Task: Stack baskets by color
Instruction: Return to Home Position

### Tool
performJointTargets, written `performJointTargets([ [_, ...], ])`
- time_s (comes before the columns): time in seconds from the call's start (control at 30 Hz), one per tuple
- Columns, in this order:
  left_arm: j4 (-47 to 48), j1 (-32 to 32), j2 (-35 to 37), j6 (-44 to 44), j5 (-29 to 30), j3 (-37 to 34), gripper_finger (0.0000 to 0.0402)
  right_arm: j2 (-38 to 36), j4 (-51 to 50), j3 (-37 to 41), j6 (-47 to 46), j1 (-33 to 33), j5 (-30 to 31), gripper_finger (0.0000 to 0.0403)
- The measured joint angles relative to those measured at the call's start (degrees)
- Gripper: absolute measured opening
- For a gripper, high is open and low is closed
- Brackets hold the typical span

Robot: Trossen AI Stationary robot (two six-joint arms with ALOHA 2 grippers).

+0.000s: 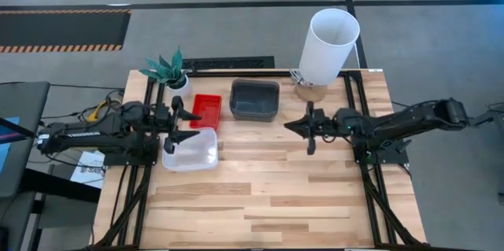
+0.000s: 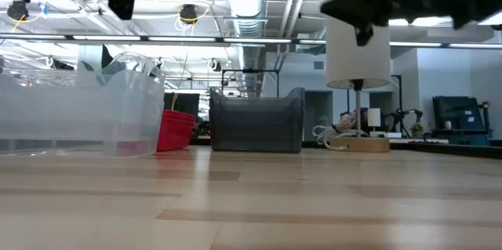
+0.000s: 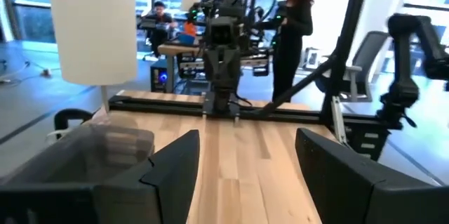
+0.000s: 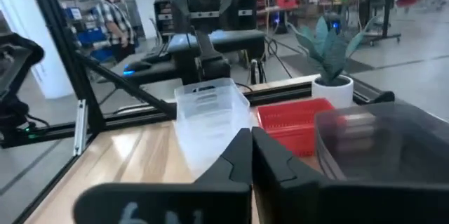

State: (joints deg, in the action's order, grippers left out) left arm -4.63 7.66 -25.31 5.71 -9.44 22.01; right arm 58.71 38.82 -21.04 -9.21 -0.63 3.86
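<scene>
On the far half of the table a red basket (image 1: 206,112) rests beside a smoky grey basket (image 1: 254,99), with a clear basket (image 1: 190,149) nearer the left edge; all rest on their bottoms. My left gripper (image 1: 198,125) hangs open above the table, over the clear basket's far edge, pointing level toward the right. In the left wrist view its fingers (image 3: 175,171) have nothing between them. My right gripper (image 1: 287,127) is shut, with nothing between its fingers, pointing level toward the left, above bare wood right of the baskets; its shut fingers (image 4: 250,157) face the baskets.
A tall white cylinder (image 1: 327,46) on a wooden base stands at the far right and a small potted plant (image 1: 168,71) at the far left. Black frame rails run along the table's sides. The near half of the table (image 1: 268,204) is bare wood. People stand in the room beyond.
</scene>
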Motion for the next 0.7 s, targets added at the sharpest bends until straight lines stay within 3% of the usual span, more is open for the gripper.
performJointTargets([
  [0.43,1.0,0.0,19.3,4.1,1.0,-10.8,0.0224,-6.9,14.9,20.4,-7.2,-6.1,-0.7,0.0003],
  [0.57,1.7,0.0,25.1,5.2,1.4,-14.3,0.0224,-9.4,10.4,20.6,-7.6,-6.1,-0.9,0.0005],
  [0.7,3.5,0.0,24.9,6.3,1.2,-15.0,0.0224,-12.5,3.3,20.6,-7.5,-6.2,-0.9,0.0003],
])
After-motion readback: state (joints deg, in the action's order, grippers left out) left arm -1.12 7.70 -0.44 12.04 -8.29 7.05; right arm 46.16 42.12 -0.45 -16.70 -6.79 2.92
